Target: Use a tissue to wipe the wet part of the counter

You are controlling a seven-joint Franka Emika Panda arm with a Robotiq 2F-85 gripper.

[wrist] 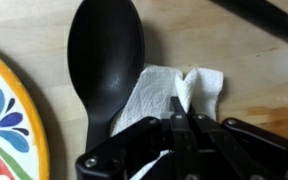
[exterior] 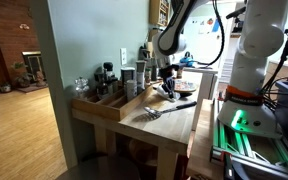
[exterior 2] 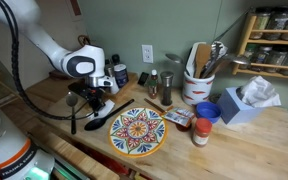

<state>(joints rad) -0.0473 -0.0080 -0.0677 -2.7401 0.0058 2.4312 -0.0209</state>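
My claw (wrist: 181,114) pinches the tissue (wrist: 156,92) beside the black spoon (wrist: 104,55). The painted plate (wrist: 14,112) is near, with bare counter (wrist: 239,60) opposite.

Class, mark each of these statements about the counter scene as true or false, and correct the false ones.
1. The pincer is shut on a white tissue. True.
2. The tissue lies right beside the bowl of a black spoon. True.
3. The patterned plate sits on top of the tissue box. False: it lies flat on the counter, apart from the box.
4. The tissue box is red. False: it is blue, with a tissue sticking out of the top.
5. The white crock stands empty. False: it holds several kitchen utensils.
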